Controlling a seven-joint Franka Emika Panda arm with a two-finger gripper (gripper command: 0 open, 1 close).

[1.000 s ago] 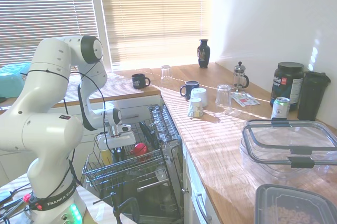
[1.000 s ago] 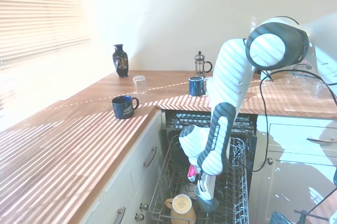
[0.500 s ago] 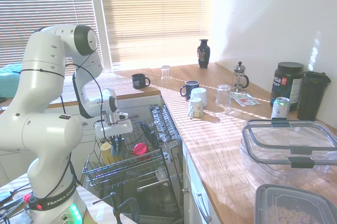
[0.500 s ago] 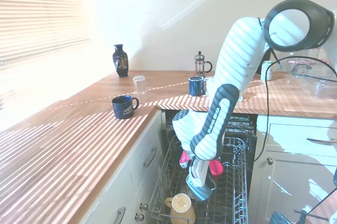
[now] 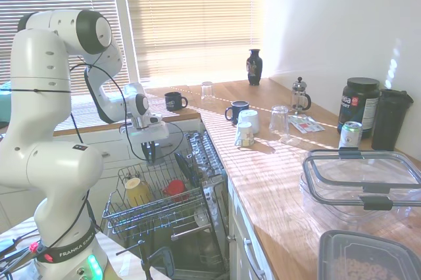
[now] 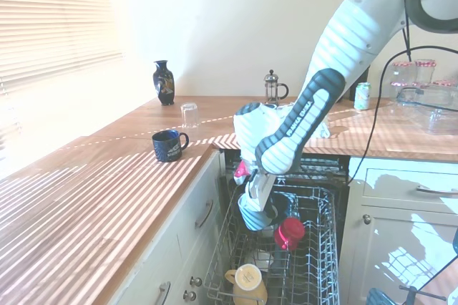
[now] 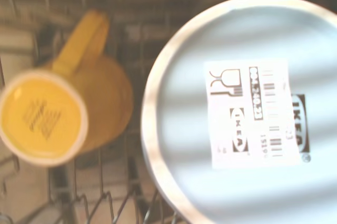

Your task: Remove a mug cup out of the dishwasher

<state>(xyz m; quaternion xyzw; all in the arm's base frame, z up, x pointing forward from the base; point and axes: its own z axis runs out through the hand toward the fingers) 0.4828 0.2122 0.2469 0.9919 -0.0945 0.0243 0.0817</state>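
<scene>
**Mug held clear above the rack**

Your gripper hangs above the grey wire rack of the open dishwasher, with its fingers clamped on the mug cup. In the second exterior view you can see the blue-grey mug suspended bottom-up below the wrist, clear of the rack wires. The wrist view shows its pale base from close by, with a white barcode label in the middle.

In the first exterior view the mug is a dark shape under the gripper, in front of the white drawers and over the rack's back edge.

Two items sit in the rack below:
- the yellow mug, upside down near the front of the rack, also visible in the wrist view just beside the held mug's base;
- the red-pink cup, near the middle of the rack, just beside the held mug in the second exterior view.

On the wooden counter you have a dark mug, well apart from the gripper.
</scene>
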